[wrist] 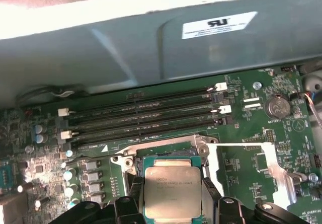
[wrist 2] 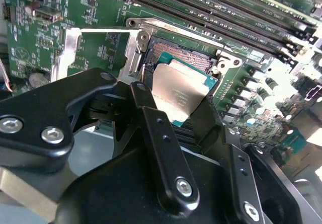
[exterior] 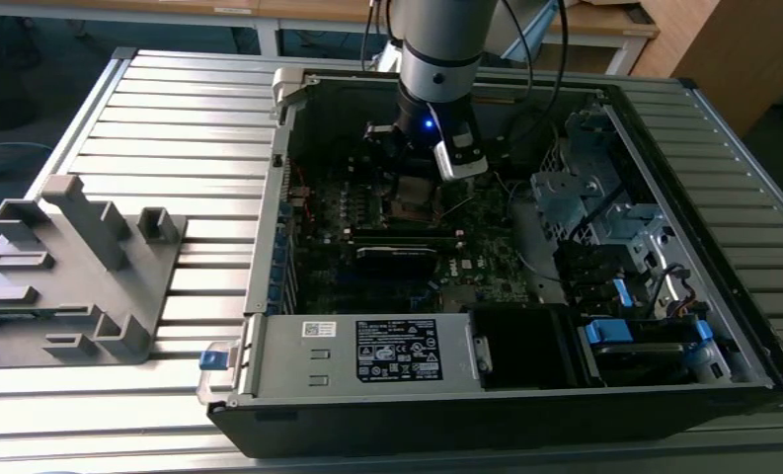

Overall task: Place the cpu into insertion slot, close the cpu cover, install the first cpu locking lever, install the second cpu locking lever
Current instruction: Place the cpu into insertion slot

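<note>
Grips the cpu (wrist: 172,191) by two opposite edges in the closed gripper (wrist 2: 176,103). Holds it just above the insertion slot (wrist 2: 186,58), tilted, apparently unseated. Shows slot rim beyond it, toward memory slots (wrist: 146,113). Finds cpu cover (wrist 2: 69,45) swung open alongside.

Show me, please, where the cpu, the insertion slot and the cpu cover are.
cpu (wrist: 172,191): first wrist view, metal top.
insertion slot (wrist 2: 183,57): second wrist view, exposed contact field.
cpu cover (wrist: 275,168): first wrist view, side bar.
</note>
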You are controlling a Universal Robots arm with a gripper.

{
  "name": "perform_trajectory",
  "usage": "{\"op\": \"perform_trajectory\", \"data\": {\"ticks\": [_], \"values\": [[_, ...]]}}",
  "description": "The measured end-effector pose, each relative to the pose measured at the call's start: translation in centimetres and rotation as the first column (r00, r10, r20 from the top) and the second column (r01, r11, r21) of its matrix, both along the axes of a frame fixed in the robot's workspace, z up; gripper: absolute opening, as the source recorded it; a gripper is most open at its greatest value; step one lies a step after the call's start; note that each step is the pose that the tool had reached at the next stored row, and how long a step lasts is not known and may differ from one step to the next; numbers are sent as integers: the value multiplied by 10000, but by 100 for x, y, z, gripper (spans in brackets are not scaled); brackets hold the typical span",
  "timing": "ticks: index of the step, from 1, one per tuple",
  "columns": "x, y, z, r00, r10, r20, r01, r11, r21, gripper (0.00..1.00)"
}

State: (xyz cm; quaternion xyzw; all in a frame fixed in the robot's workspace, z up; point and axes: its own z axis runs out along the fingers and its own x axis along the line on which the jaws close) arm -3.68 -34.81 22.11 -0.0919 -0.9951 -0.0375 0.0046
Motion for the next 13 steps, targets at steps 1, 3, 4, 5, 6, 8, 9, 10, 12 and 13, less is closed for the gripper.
{"op": "perform_trajectory", "data": {"ticks": [1,3,4,5,6,8,9,10,12,13], "values": [[0,0,0,10000,0,1,0,10000,1,54],[0,0,0,10000,-2,1,2,10000,1,54],[0,0,0,10000,-2,1,2,10000,1,54],[0,0,0,10000,-13,1,13,10000,1,54],[0,0,-1,10000,-81,1,81,10000,0,54],[0,0,-1,9996,-268,0,268,9996,0,54],[0,0,-1,9996,-275,0,275,9996,1,54],[0,0,-2,9996,-277,1,277,9996,1,54],[0,0,-1,9996,-282,1,282,9996,1,54],[0,0,-1,9996,-284,1,284,9996,1,54]]}}
